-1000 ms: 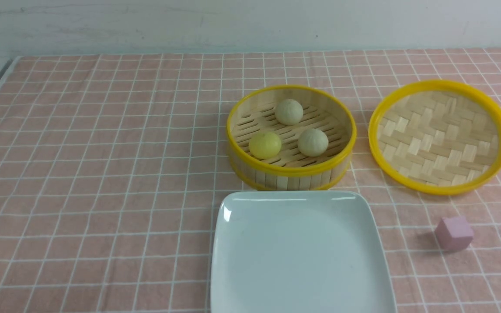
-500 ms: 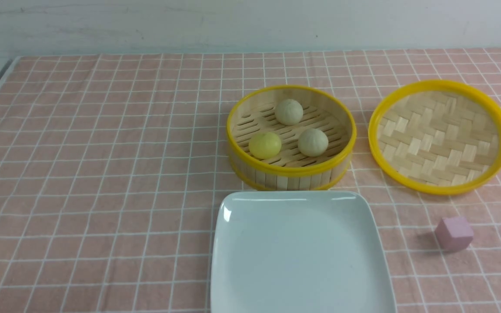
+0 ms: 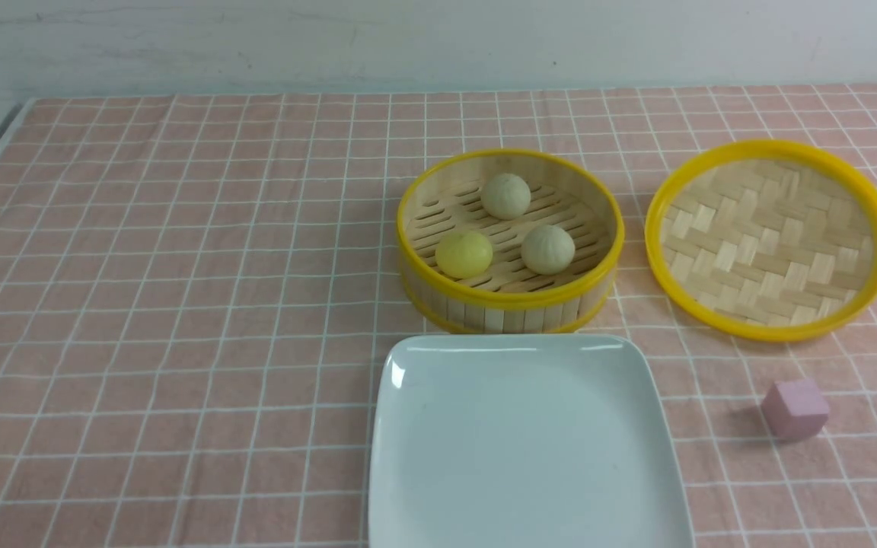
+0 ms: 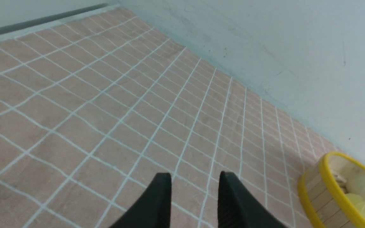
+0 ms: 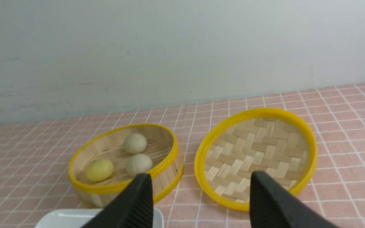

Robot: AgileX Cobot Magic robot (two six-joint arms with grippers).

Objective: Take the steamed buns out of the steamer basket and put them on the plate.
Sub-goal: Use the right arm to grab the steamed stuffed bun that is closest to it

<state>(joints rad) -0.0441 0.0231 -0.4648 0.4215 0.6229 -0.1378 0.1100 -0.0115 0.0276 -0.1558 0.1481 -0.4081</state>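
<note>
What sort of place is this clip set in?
Probably a staged tabletop in a lab, dressed as a dining table, not a real kitchen: a pink checked tablecloth against a bare white wall, with a steamer basket, a plate and a stray pink cube.

Lies clear left of steamer basket point(image 3: 511, 308); blocked just right by woven bamboo lid point(image 3: 770, 240), in front by plate point(image 3: 522, 449).

On the table point(image 3: 180, 304), the steamer basket point(image 3: 511, 304) stands right of centre. The steamed buns point(image 3: 547, 249) lie in it, apart from one another: one far, two nearer, side by side. The plate point(image 3: 522, 441) lies just near of the basket. The bamboo lid point(image 3: 770, 240) lies just right of the basket, apart. The cube point(image 3: 795, 409) sits near of the lid, right of the plate.
</note>
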